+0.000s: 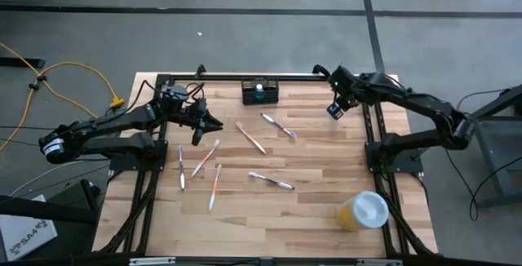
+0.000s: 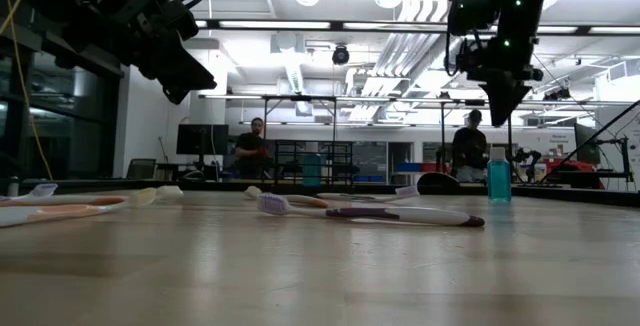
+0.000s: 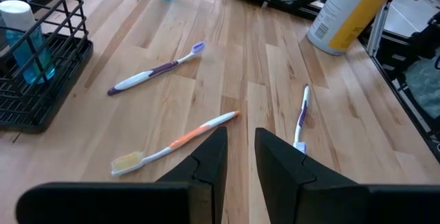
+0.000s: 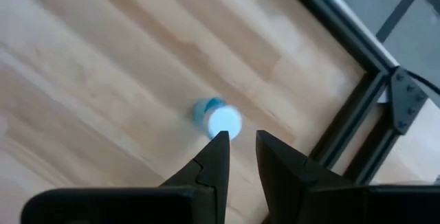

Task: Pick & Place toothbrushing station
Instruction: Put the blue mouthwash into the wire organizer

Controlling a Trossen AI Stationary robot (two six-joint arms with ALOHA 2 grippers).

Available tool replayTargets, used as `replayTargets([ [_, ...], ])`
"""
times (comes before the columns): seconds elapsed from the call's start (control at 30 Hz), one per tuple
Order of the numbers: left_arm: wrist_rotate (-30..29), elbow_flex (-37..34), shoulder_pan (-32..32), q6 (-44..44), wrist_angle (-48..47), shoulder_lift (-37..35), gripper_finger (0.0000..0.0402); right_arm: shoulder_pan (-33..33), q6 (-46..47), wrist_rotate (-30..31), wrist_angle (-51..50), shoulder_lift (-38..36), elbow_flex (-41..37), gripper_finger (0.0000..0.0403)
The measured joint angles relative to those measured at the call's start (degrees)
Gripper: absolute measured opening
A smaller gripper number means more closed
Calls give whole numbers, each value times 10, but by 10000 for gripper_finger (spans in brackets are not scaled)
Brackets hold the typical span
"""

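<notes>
The toothbrushing station (image 1: 260, 92) — a black wire caddy — stands at the far edge of the wooden table (image 1: 318, 209), about midway between the arms, with a small blue bottle with a white cap (image 3: 26, 42) inside it. Neither gripper touches it.

Left gripper (image 1: 214, 124) hangs above the left half of the table, tilted down toward the centre; its fingers (image 3: 206, 165) stand a narrow gap apart with nothing between them. Below and ahead of it in the left wrist view: an orange-and-white toothbrush (image 3: 175, 143), a purple-and-white toothbrush (image 3: 157, 75) and a third brush (image 3: 301, 117) with a purple grip.

Right gripper (image 1: 334, 111) is raised over the far right part of the table, pointing straight down. Its fingers (image 4: 213, 159) are slightly apart, empty. Directly beneath it stands a second small blue bottle (image 4: 218, 119) with a white cap, upright on the wood near the black frame rail (image 4: 357, 110) — not in contact with the fingers.

Six toothbrushes lie scattered flat across the middle of the table in the high view. A yellow cup with a white lid (image 1: 363, 210) stands upright near the front right corner, well apart from the caddy.

Low view: two people (image 2: 252, 146) in the room beyond the table.
</notes>
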Motion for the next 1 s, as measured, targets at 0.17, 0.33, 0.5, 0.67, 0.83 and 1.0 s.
replayTargets([
  [0.17, 0, 0, 0, 0, 0, 0, 71, -36, 0, -42, -37, 12, 56, 67],
  [0.33, 0, 0, 0, 0, 0, 0, 71, -50, -6, -45, -87, 58, 107, 67],
  [0.5, 0, 0, 0, 0, 2, 0, 71, -48, -13, -55, -106, 105, 133, 67],
  [0.67, 0, 0, 0, 0, 2, 0, 71, -49, -13, -72, -130, 127, 133, 67],
  [0.83, 0, 0, 0, 0, 2, 0, 71, -49, -1, -61, -139, 129, 133, 67],
  [1.0, 0, 0, 0, 0, 2, 0, 71, -49, 1, -62, -134, 129, 133, 67],
])
